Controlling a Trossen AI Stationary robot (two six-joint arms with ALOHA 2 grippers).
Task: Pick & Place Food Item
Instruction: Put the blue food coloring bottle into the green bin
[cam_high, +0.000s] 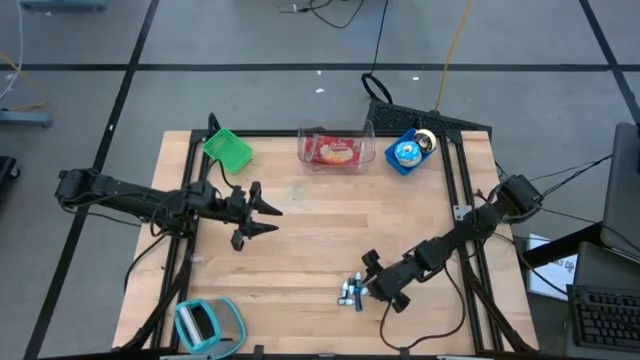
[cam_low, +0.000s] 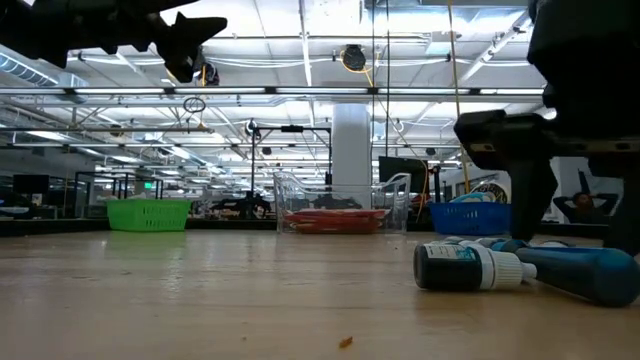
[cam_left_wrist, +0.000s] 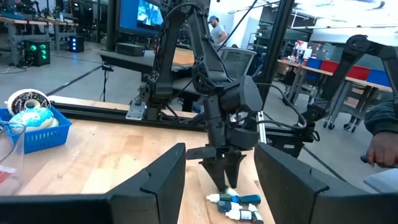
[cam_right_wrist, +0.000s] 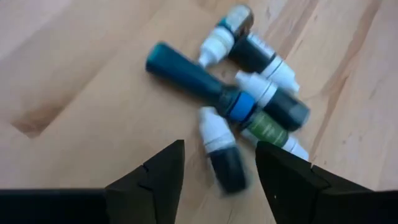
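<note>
My right gripper (cam_high: 372, 283) sits low over the near-right part of the table (cam_high: 310, 240), fingers spread, holding nothing. Right at its tips, toward the near-left, lies the cluster of small bottles (cam_high: 351, 293). In my right wrist view one dark bottle with a white cap (cam_right_wrist: 222, 151) lies just ahead of the gap between my fingers, its long axis running roughly along my line of approach, not across it. The teal tube (cam_right_wrist: 196, 79) beyond it lies slantwise, touching the others. So the fingers would straddle the near bottle across its width, and I judge a short push forward and down would bring it between them.

My left gripper (cam_high: 262, 215) hangs raised over the left middle of the table, fingers apart, empty, well away from the bottles. The right arm is plainly the nearer one.

Along the far edge: green bin (cam_high: 228, 149) at left, clear tray (cam_high: 335, 147) with something red inside at centre, blue bin (cam_high: 406, 152) at right. Which one is the destination, I cannot tell.

Risk as I judge it: the bottles touch each other, so closing may drag a neighbour.
</note>
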